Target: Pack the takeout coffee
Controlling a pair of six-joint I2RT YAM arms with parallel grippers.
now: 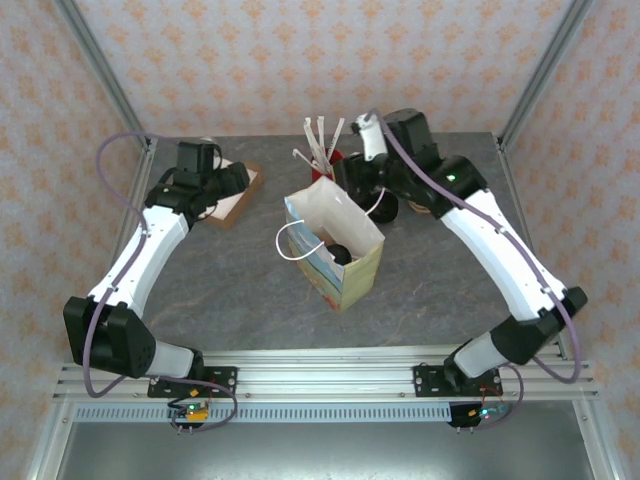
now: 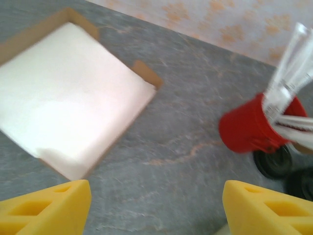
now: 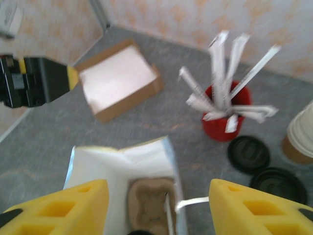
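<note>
The takeout coffee (image 1: 341, 253) stands inside the open white paper bag (image 1: 352, 228) at mid-table, with just its black lid showing. In the right wrist view the bag (image 3: 122, 164) lies below my fingers, a brown cup carrier (image 3: 149, 200) sits at its bottom, and a sliver of the coffee's black lid (image 3: 139, 232) shows at the lower edge. My right gripper (image 1: 348, 178) (image 3: 159, 210) hangs open just above the bag's far rim, holding nothing. My left gripper (image 1: 240, 178) (image 2: 156, 205) is open over bare table beside the napkin box.
A cardboard box of white napkins (image 1: 238, 196) (image 2: 68, 98) (image 3: 120, 81) sits back left. A red cup of straws (image 1: 330, 158) (image 2: 249, 125) (image 3: 227, 117) stands behind the bag. Loose black lids (image 3: 249, 154) (image 2: 274, 161) and a stack of lidless cups (image 3: 301, 134) lie to its right.
</note>
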